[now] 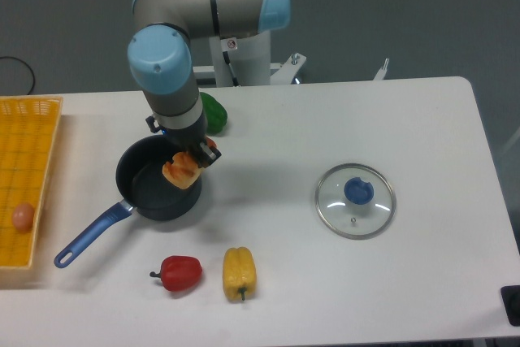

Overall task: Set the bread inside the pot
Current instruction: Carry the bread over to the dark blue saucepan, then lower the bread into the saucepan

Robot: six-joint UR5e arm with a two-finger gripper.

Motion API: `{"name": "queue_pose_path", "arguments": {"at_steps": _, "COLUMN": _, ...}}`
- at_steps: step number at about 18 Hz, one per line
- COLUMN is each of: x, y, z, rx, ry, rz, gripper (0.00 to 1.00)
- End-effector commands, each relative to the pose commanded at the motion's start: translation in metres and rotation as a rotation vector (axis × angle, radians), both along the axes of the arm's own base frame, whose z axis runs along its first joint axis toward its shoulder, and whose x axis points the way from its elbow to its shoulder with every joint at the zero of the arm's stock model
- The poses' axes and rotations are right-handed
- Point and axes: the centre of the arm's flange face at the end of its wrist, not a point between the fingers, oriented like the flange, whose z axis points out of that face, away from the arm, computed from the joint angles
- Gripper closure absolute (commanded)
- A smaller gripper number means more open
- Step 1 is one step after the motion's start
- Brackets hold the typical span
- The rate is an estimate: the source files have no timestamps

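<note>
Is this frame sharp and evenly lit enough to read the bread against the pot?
Fixed camera view: soft even light, faint shadows only; the bread at the gripper is slightly soft but distinct against the dark pot; mild glare on the glass lid; the table is bright, not blown out.

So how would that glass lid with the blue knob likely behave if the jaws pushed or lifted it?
The glass lid lies flat on the table, so a sideways push would probably slide it, not tip or roll it. It looks rigid and perhaps breakable if dropped. Its blue knob seems the likeliest grip; the smooth rim may be slippery.
</note>
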Motion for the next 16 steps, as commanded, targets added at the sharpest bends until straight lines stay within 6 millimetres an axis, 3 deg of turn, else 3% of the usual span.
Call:
{"name": "queue_pose_path", "arguments": {"at_steps": 6, "x": 0.032, "y": 0.004, "z": -0.026, "rx": -0.044, "ry": -0.01, "rz": 0.051, "gripper": 0.63}}
{"name": "queue_pose_path", "arguments": {"at_steps": 13, "x": 0.049, "y": 0.005, "z": -0.046, "rx": -0.078, "ry": -0.028, "rz": 0.063, "gripper": 0.63}}
{"name": "queue_pose_path", "arguments": {"at_steps": 16, "x": 0.051, "y": 0.01, "z": -0.063, "rx": -0.106, "ry": -0.041, "rz": 0.06, "gripper": 0.63}}
